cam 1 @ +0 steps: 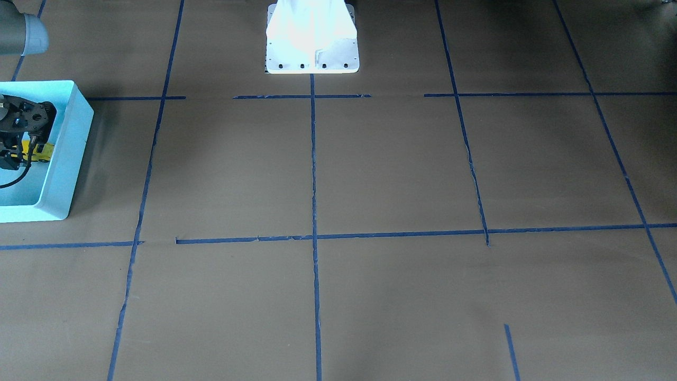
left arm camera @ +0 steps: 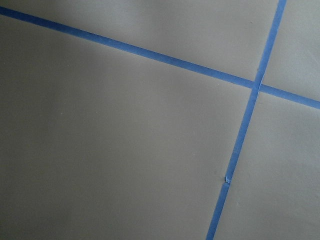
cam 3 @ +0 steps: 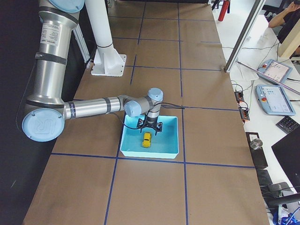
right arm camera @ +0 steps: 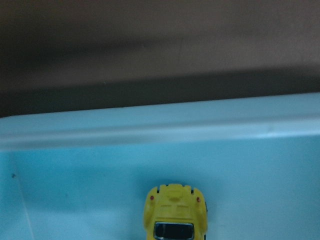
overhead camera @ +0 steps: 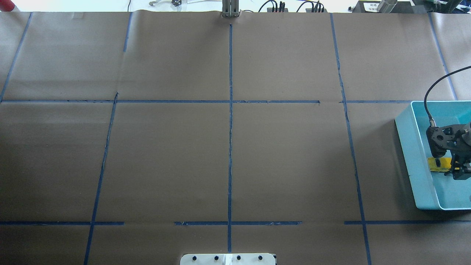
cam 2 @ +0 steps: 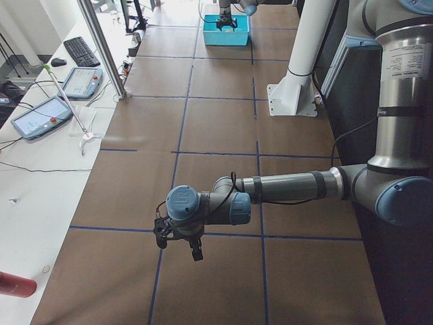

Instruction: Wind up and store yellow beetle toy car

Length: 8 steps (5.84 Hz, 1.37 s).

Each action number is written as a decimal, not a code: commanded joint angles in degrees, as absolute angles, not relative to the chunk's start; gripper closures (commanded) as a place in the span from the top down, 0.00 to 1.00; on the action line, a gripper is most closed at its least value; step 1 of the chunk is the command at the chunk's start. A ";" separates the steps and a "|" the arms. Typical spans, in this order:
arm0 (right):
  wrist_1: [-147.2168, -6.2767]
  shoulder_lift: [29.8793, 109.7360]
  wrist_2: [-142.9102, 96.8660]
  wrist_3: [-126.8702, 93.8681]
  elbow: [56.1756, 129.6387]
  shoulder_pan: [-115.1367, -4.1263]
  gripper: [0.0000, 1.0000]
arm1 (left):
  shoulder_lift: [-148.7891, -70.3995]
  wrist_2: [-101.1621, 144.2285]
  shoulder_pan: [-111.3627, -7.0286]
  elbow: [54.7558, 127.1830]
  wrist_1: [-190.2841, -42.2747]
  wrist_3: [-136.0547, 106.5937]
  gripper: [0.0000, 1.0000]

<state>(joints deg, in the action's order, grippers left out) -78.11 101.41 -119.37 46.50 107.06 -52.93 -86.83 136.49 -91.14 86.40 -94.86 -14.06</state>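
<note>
Yellow on turquoise: the yellow beetle toy car [right arm camera: 175,215] sits on its wheels on the floor of the turquoise bin [overhead camera: 407,147], near the bin wall that faces the table's middle, and apart from that wall. Dark window and two small red lights show on the end turned toward that wall in the right wrist view. Right gripper [overhead camera: 458,171] hangs inside the bin, directly over and just beside the car. In the right side view its fingers look parted, with the car lying free below them, so it reads as released, nothing grasped. A black cable [overhead camera: 428,99] loops up from the gripper body. The bin stands at the table's end on the robot's right, on brown paper [overhead camera: 165,158] gridded with blue tape [left arm camera: 240,145]. A white pedestal [cam 1: 312,37] is bolted at the robot's edge of the table, mid-length. Left gripper [cam 2: 179,247] hovers well above the paper at the opposite end, well apart from the bin. It shows only in the left side view, its fingers parted wide. Left wrist view shows only paper and a tape crossing.
</note>
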 commanded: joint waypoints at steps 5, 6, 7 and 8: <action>-92.68 107.31 -128.68 46.23 115.58 -82.20 1.00 | -86.84 136.49 -91.14 86.40 -94.92 -14.06 1.00; -97.07 107.58 -128.58 45.36 114.45 -87.22 1.00 | -86.84 136.49 -91.14 86.40 -94.92 -14.06 1.00; -102.17 107.67 -128.85 38.83 114.17 -89.54 1.00 | -86.84 136.49 -91.14 86.40 -94.92 -14.06 1.00; -103.96 107.32 -129.02 32.06 114.34 -90.78 1.00 | -86.84 136.49 -91.14 86.40 -94.92 -14.06 1.00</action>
<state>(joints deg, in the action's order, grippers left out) -101.21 107.51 -128.85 38.32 114.36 -88.97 -86.84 136.50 -91.14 86.40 -94.92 -14.06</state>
